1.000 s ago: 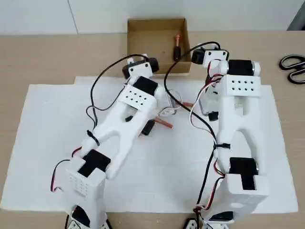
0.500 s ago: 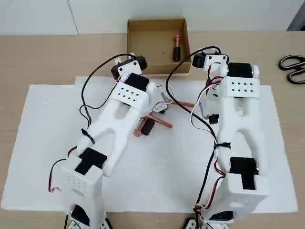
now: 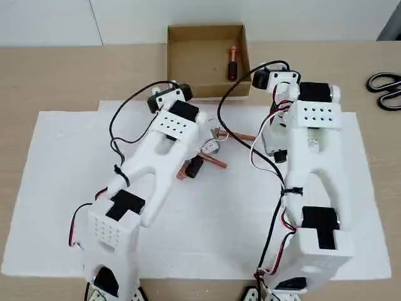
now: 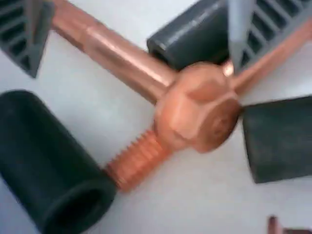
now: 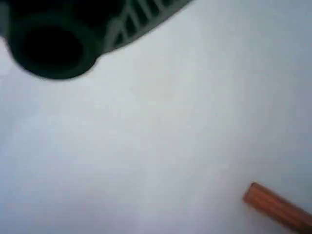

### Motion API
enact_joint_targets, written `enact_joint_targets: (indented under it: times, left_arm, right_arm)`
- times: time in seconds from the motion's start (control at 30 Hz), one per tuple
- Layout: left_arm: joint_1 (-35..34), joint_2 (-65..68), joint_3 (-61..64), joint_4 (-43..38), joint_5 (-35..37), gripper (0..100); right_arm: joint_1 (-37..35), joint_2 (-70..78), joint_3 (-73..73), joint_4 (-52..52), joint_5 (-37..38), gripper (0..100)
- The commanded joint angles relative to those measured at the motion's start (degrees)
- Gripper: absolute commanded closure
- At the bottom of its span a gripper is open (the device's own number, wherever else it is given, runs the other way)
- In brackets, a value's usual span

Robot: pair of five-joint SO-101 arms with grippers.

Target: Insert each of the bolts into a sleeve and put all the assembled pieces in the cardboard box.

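1. The sheet (image 3: pixel 56 163) spreads out from the box's front wall toward the arm bases, and every loose part lies on it.
2. The box (image 3: pixel 197 63) holds one assembled piece (image 3: pixel 232 63), close to its wall on the right arm's side.
3. Our left gripper (image 4: pixel 134 63) hangs low over the pile (image 3: pixel 203 160), a short way out from the box's front wall. It is spread wide and grasping nothing.
4. Our right gripper (image 5: pixel 83 34) sits out from the box's front corner on its own side. As far as we can judge, it is clenched on the held sleeve (image 5: pixel 48 46), which is lifted off the sheet with its mouth open toward the wrist camera.
5. Three loose sleeves (image 4: pixel 48 165) ring the pile.
6. The top bolt (image 4: pixel 200 107) lies head-up across a second bolt (image 4: pixel 112 48), whose thread points at a loose sleeve.

We judge the step to be picking one bolt:
- We should take the top bolt.
- We should pinch its shank just under the head, leaving the thread free.
- We should lift straight up so the crossed bolt is not dragged.
- We should then line the thread up with the held sleeve's mouth.
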Motion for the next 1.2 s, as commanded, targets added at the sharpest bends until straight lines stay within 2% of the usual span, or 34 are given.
enact_joint_targets:
  times: [0.0, 0.33, 0.7, 1.17]
  left_arm:
    - [-0.2, -0.4, -1.5, 0.1, 0.4, 76]
    - [-0.4, -0.3, -1.5, -1.9, 0.4, 76]
    - [-0.4, -0.2, -1.2, -4.8, 0.3, 95]
    - [0.0, 7.3, -4.5, -4.6, 0.4, 95]
  right_arm:
    - [0.4, -3.6, -0.4, -0.6, 0.0, 99.5]
    - [0.4, -3.6, -0.4, -0.6, 0.0, 99.5]
    - [0.4, -3.6, -0.4, -0.6, 0.0, 99.5]
    - [0.4, -3.6, -0.4, -0.6, 0.0, 99.5]
